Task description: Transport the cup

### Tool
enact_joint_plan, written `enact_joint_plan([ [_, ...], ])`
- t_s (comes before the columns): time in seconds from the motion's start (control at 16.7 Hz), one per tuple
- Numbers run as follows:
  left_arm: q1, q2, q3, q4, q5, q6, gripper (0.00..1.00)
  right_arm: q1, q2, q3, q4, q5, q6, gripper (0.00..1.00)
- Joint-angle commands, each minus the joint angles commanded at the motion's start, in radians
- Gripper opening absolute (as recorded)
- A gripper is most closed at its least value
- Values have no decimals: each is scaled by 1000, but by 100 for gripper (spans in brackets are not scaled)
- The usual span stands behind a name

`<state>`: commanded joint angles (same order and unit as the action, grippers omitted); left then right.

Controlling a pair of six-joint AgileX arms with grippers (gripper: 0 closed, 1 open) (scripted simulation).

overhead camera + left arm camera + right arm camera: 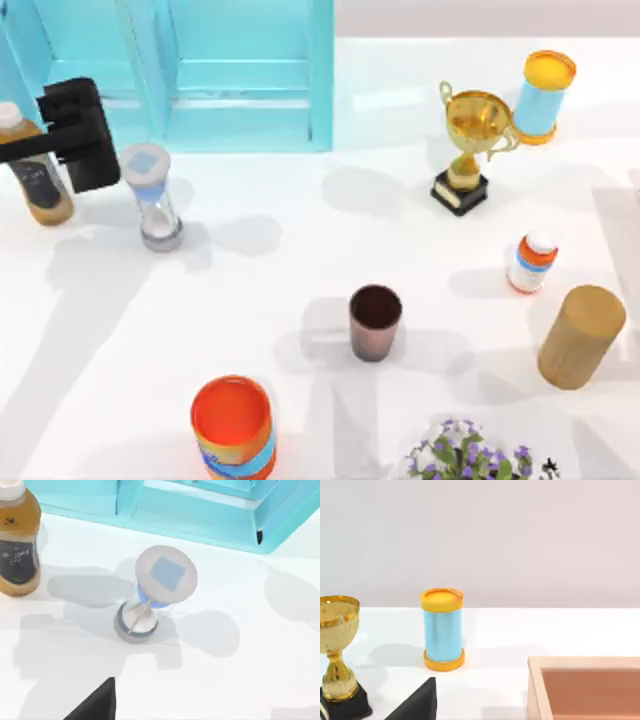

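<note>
Ribbed brownish-pink, the cup [375, 322] stands upright and untouched just below the centre of the top view, between an orange-topped can [233, 427] at the lower edge and a wooden cylinder [580, 337] at the right. Farther up, a gold trophy [472, 147] and a blue canister [544, 97] stand at the upper right. My left gripper [72, 133] hovers at the upper left beside an hourglass [154, 196] and an amber bottle [36, 172], its grasp empty.

1 cup [375, 321], 1 trophy [470, 146], 1 hourglass [154, 196], 2 bottles [36, 172] [531, 261], 3 cans [232, 428] [545, 96] [580, 337].
</note>
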<state>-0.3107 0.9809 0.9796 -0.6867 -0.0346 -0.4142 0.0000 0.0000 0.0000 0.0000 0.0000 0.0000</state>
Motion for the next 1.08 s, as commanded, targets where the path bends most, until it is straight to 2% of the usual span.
enact_joint_plan([
  [0.42,-267,676,676,-447,8,-237,100,0,0,0,0,0,0,100],
  [0.66,-413,1011,1004,-659,22,-338,100,0,0,0,0,0,0,100],
  [0.9,-522,1250,1233,-805,35,-405,100,0,0,0,0,0,0,100],
  [1.08,-561,1334,1312,-856,40,-428,100,0,0,0,0,0,0,100],
])
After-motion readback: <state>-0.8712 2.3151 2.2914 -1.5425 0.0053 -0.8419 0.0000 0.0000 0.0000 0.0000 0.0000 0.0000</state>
